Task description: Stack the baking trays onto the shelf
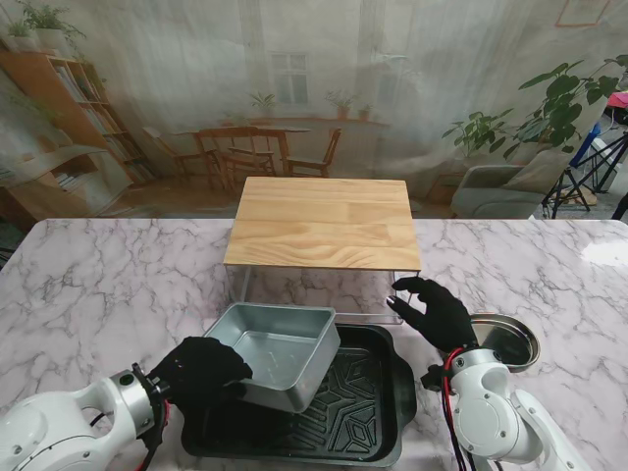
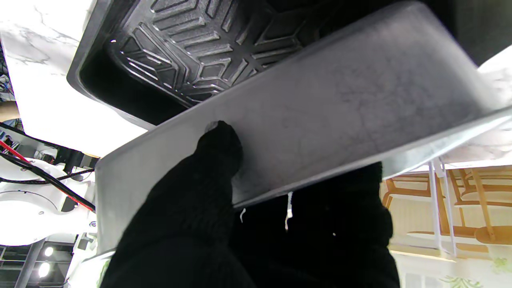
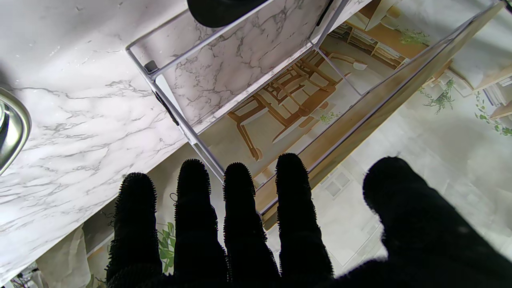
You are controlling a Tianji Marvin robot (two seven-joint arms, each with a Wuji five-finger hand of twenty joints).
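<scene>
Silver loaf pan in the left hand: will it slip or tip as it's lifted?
The silver loaf pan probably stays rigid, being metal. Held at one end by the left hand, it already tilts, so it may swing. Its smooth wall could slip.

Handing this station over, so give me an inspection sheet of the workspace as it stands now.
Surface: white marble table, no spills seen.
Job's things: silver baking tray tilted, lifted at one end over the black baking tray; wooden-topped shelf with nothing on top.
Clutter: round metal dish on the right.
Hands: left hand grips the silver tray's rim; right hand open, fingers spread beside the shelf frame.
Cables: red and black wires at the right wrist.
Surroundings: printed room backdrop; tripod far right.
</scene>
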